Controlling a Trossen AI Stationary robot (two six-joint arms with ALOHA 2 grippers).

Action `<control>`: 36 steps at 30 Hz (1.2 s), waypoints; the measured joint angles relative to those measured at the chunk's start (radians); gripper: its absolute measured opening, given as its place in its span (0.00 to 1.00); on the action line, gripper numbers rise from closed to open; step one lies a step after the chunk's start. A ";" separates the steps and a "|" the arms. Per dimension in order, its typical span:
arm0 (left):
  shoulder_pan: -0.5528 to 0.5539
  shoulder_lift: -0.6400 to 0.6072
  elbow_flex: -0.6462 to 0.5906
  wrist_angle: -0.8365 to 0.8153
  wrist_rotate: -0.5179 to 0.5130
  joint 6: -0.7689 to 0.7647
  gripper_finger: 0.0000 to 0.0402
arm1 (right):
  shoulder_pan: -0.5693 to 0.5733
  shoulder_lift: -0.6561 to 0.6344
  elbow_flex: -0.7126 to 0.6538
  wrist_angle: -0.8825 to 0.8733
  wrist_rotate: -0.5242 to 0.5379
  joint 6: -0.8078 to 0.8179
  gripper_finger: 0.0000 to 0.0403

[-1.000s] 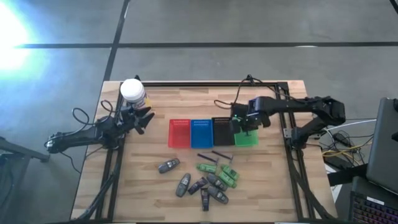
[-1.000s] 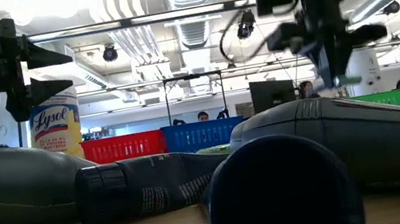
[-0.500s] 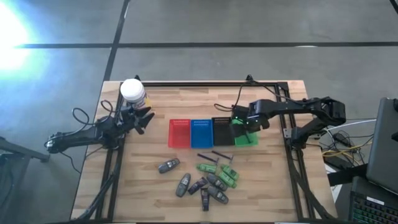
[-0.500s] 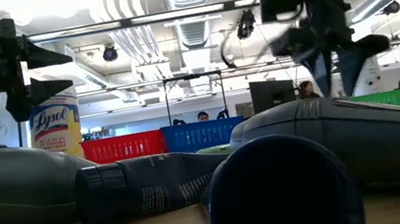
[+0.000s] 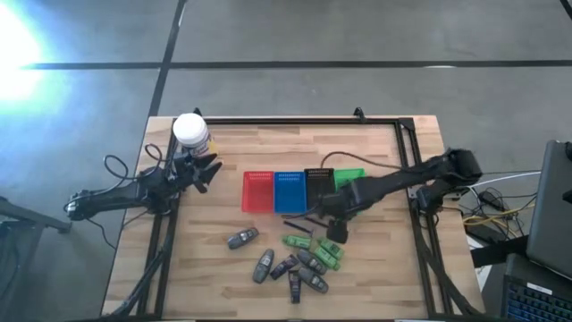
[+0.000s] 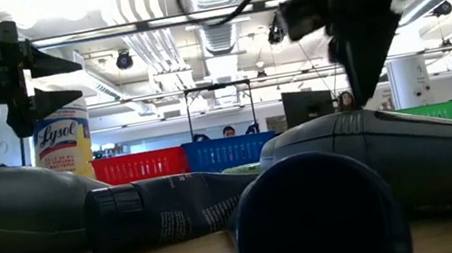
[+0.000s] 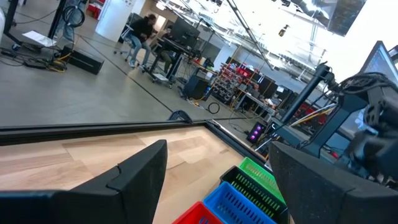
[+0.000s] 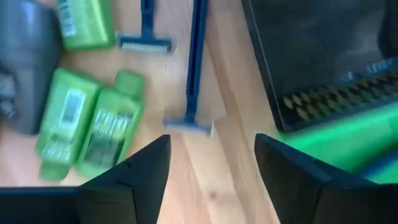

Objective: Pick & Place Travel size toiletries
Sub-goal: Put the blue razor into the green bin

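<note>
The travel size toiletries lie in a loose heap near the table's front edge: dark grey bottles [image 5: 263, 265], green bottles [image 5: 327, 253] and thin black sticks [image 5: 298, 225]. My right gripper [image 5: 334, 233] hangs open over the heap's far right part. In its wrist view the right gripper [image 8: 211, 180] has bare wood between its fingers, with green bottles [image 8: 93, 130] and a black stick [image 8: 194, 68] just beyond. My left gripper [image 5: 206, 170] waits open at the far left beside the white-lidded jar [image 5: 189, 130].
Red [image 5: 258, 191], blue [image 5: 290, 190], black [image 5: 319, 186] and green [image 5: 352, 176] slotted trays stand in a row behind the heap. The black tray [image 8: 323, 56] and green tray [image 8: 348, 143] are close beside my right gripper. Bare wood lies to the left and right of the heap.
My right gripper has opened above the green tray. It has then swung toward the table's near edge and a little left, coming down over the heap of toiletries with its fingers still apart.
</note>
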 joint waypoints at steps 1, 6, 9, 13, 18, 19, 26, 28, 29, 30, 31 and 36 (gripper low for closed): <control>0.000 0.000 0.000 0.000 0.000 0.000 0.71 | 0.002 0.022 0.003 0.019 0.001 -0.003 0.54; 0.000 0.000 0.000 0.000 0.001 0.000 0.71 | 0.003 0.095 0.018 0.110 -0.005 0.002 0.47; 0.000 0.000 0.000 0.000 0.000 0.000 0.71 | 0.007 0.118 0.020 0.132 -0.003 0.003 0.46; 0.000 0.000 0.000 0.000 0.000 0.000 0.71 | 0.031 0.138 0.016 0.161 0.015 -0.003 0.45; 0.000 0.000 0.000 0.000 0.000 0.000 0.71 | 0.063 0.153 0.013 0.166 0.117 -0.006 0.46; 0.000 0.000 0.000 0.000 0.000 0.000 0.71 | 0.066 0.153 0.012 0.167 0.135 -0.005 0.47; 0.000 0.000 0.000 0.000 0.000 0.000 0.71 | 0.067 0.166 -0.020 0.218 0.130 0.033 0.47; 0.000 0.000 0.000 0.000 0.000 0.000 0.71 | 0.067 0.183 -0.030 0.221 0.126 0.067 0.46; 0.000 0.000 0.000 0.000 0.000 0.000 0.71 | 0.067 0.190 -0.032 0.232 0.124 0.084 0.46; 0.000 0.000 0.000 0.000 0.000 0.000 0.71 | 0.067 0.196 -0.035 0.249 0.122 0.096 0.45; 0.000 0.000 0.000 0.000 0.000 0.000 0.71 | 0.067 0.203 -0.038 0.262 0.121 0.100 0.45; 0.000 0.002 0.000 0.000 0.000 0.000 0.71 | 0.066 0.210 -0.046 0.283 0.120 0.121 0.41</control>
